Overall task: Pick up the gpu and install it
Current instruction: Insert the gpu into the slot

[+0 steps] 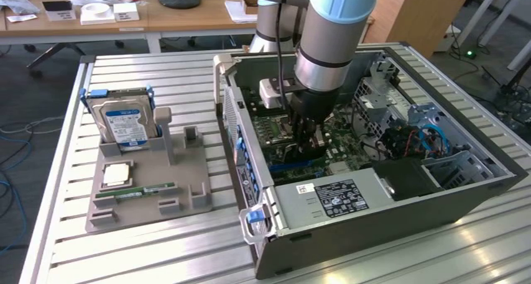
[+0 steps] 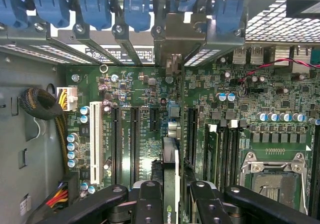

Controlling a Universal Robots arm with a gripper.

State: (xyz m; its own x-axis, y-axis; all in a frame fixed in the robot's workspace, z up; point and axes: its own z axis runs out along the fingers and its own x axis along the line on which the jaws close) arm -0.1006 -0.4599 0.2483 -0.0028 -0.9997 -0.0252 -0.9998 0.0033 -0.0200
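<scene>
My gripper [image 1: 309, 148] reaches down inside the open PC case [image 1: 365, 222], just above the green motherboard [image 1: 344, 144]. In the wrist view its two black fingers [image 2: 150, 204] are shut on the gpu [image 2: 171, 166], a thin black card seen edge-on. The card stands upright along a long expansion slot between the other black slots [image 2: 134, 144]. Its pale metal bracket [image 2: 172, 38] sits at the case's rear slot openings, under the blue clips [image 2: 135, 8]. Whether the card is seated in the slot I cannot tell.
On the exterior view's left, a grey fixture [image 1: 186, 194] holds a silver hard drive with a blue label [image 1: 124, 119], a CPU chip [image 1: 116, 173] and a green RAM stick [image 1: 137, 191]. A CPU socket [image 2: 272, 176], a cable bundle [image 2: 42, 103] and the power supply [image 1: 332, 198] lie around the gripper.
</scene>
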